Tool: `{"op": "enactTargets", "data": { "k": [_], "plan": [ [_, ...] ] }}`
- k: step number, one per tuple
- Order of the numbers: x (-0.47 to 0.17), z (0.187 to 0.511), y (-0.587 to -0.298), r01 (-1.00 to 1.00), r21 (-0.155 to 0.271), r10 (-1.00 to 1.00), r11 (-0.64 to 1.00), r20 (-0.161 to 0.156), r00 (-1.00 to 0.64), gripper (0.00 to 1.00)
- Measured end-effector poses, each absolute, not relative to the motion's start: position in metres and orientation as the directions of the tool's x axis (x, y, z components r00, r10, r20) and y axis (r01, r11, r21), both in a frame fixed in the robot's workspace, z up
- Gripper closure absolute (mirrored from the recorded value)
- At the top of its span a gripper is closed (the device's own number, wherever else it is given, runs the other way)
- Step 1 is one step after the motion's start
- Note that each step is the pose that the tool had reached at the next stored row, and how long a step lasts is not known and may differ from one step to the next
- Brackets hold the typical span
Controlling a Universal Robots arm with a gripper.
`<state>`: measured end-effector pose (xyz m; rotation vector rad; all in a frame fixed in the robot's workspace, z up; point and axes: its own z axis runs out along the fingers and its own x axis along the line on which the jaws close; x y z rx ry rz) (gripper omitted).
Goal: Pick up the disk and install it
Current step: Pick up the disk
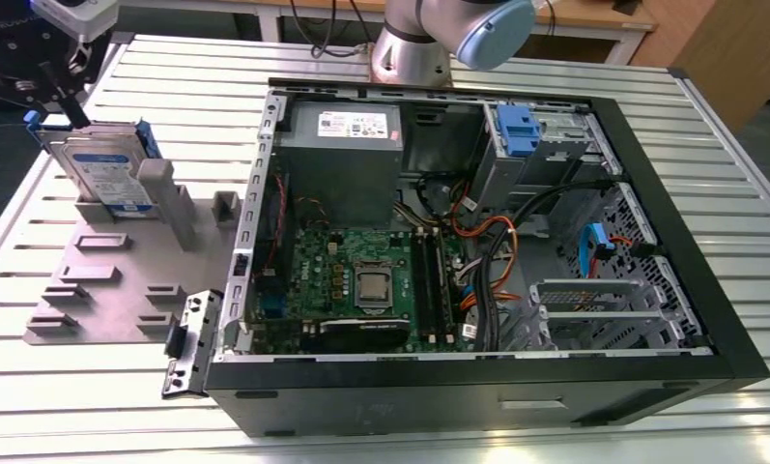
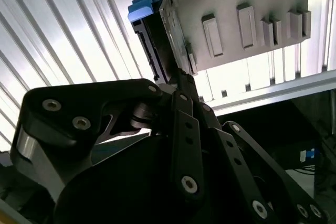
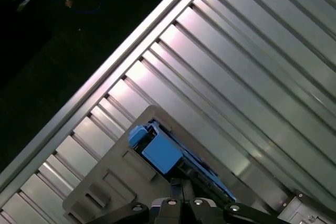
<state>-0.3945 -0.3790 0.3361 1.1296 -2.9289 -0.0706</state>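
Note:
The disk (image 1: 101, 172) stands on edge in a slot at the far end of a grey holder (image 1: 114, 280), on the exterior view's left. It is silver, with a white-and-blue label and a blue frame. My gripper (image 1: 65, 121) comes down from above onto its top edge, fingers drawn together there. In the second wrist view the black fingers meet at the gripper (image 2: 181, 74) tip against the disk (image 2: 168, 30). In the first wrist view the gripper (image 3: 179, 184) sits on the blue-framed disk (image 3: 163, 153). The disk still rests in the holder.
An open computer case (image 1: 642, 155) lies on its side to the exterior view's right of the holder, showing the mainboard (image 1: 358, 280), cables and a drive bay with a blue latch piece (image 1: 516, 130). The arm's base (image 1: 411, 48) stands behind it. The ribbed metal table (image 1: 88, 387) ends close beside the holder.

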Motion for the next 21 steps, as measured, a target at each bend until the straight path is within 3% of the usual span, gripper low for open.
{"op": "enactTargets", "data": {
  "k": [21],
  "plan": [
    [-0.3945, 0.3354, -0.3790, -0.864, 0.046, -0.864, 0.501, -0.020, -0.502, 0.89]
  ]
}}
